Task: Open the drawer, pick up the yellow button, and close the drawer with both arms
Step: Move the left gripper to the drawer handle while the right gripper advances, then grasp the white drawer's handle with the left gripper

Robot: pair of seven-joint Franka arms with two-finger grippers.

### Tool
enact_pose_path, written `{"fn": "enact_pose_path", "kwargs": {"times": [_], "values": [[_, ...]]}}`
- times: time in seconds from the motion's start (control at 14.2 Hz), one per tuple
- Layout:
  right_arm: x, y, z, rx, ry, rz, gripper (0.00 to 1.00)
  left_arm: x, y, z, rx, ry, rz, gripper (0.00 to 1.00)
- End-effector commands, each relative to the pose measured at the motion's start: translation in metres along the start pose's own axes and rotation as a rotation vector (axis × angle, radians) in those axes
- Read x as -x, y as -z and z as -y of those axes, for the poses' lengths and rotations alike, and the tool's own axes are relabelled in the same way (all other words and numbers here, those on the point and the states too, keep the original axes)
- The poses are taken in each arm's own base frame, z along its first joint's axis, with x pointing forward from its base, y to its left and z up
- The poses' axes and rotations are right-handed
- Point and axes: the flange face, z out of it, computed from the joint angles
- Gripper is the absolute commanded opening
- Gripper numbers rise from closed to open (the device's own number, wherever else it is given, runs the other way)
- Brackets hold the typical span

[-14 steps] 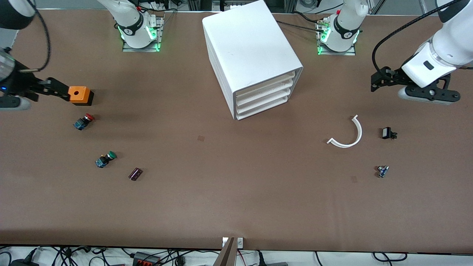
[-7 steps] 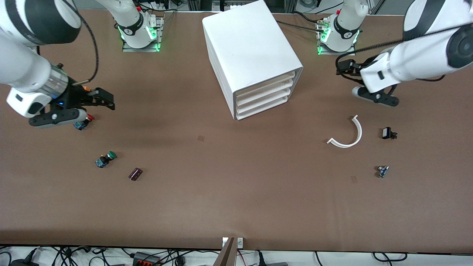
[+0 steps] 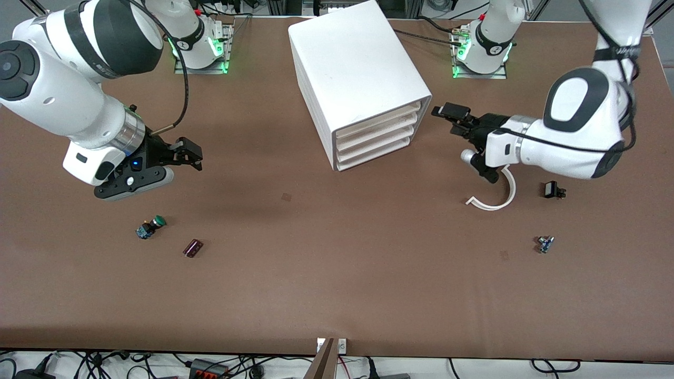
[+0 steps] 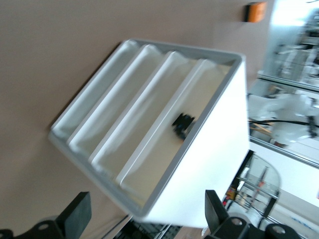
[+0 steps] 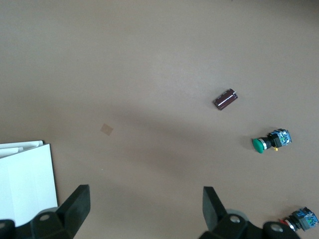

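The white cabinet [image 3: 358, 68] stands at the middle of the table near the arms' bases. Its uppermost drawer [image 3: 379, 120] is shut. My left gripper [image 3: 455, 121] is open and empty, just off the cabinet's front, on the left arm's side. In the left wrist view [image 4: 144, 219] it faces the four drawers, and a small dark thing [image 4: 183, 124] shows in the uppermost drawer [image 4: 204, 99]. No orange-yellow cap shows. My right gripper [image 3: 192, 155] is open and empty over bare table toward the right arm's end, and its wrist view [image 5: 144, 211] shows the same.
A green-capped button [image 3: 150, 227] and a dark maroon cylinder [image 3: 192, 248] lie near the right gripper. A red-capped button [image 5: 301, 219] shows at the right wrist view's edge. A white curved strip [image 3: 497, 197], a black part [image 3: 553, 189] and a small blue part [image 3: 545, 243] lie toward the left arm's end. An orange block [image 4: 255, 11] shows in the left wrist view.
Both arms have swung in toward the cabinet. The left gripper now sits by the drawer fronts. The right arm now covers the orange block and the red-capped button in the front view.
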Motion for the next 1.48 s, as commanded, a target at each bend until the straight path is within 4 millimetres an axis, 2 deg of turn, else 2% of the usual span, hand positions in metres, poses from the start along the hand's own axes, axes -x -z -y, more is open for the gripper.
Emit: {"fn": "enact_pose_path", "kwargs": {"times": [0.0,0.07,0.21,0.49,0.7,0.77,0.84,0.98,1.05,1.26,1.4], "values": [[-0.006,-0.002,0.0,-0.016,-0.01,-0.003,1.0,-0.002,-0.025,0.032,0.098,-0.142,-0.1,1.0],[-0.007,-0.001,0.001,-0.014,-0.006,-0.008,1.0,-0.001,-0.037,0.048,0.099,-0.188,-0.128,1.0],[-0.008,-0.002,0.004,-0.014,-0.002,-0.017,1.0,0.004,-0.06,0.063,0.193,-0.201,-0.161,1.0],[-0.013,-0.011,0.003,-0.012,-0.001,-0.011,1.0,0.002,-0.101,0.079,0.27,-0.204,-0.131,1.0],[-0.016,-0.014,0.005,-0.012,0.003,-0.017,1.0,0.005,-0.12,0.092,0.321,-0.252,-0.145,0.89],[-0.016,-0.014,0.006,-0.012,0.006,-0.017,1.0,0.01,-0.134,0.095,0.363,-0.239,-0.158,0.86],[-0.016,-0.014,0.007,-0.012,0.01,-0.017,1.0,0.012,-0.147,0.092,0.397,-0.246,-0.162,0.79],[-0.016,-0.014,0.009,-0.014,0.01,-0.018,1.0,0.016,-0.159,0.094,0.412,-0.257,-0.159,0.65],[-0.016,-0.014,0.012,-0.012,0.01,-0.018,1.0,0.017,-0.162,0.096,0.416,-0.252,-0.154,0.57],[-0.016,-0.014,0.008,-0.013,0.004,-0.018,1.0,0.017,-0.169,0.095,0.42,-0.254,-0.139,0.23],[-0.016,-0.013,0.007,-0.013,0.003,-0.018,1.0,0.013,-0.164,0.094,0.422,-0.26,-0.143,0.13]]}}
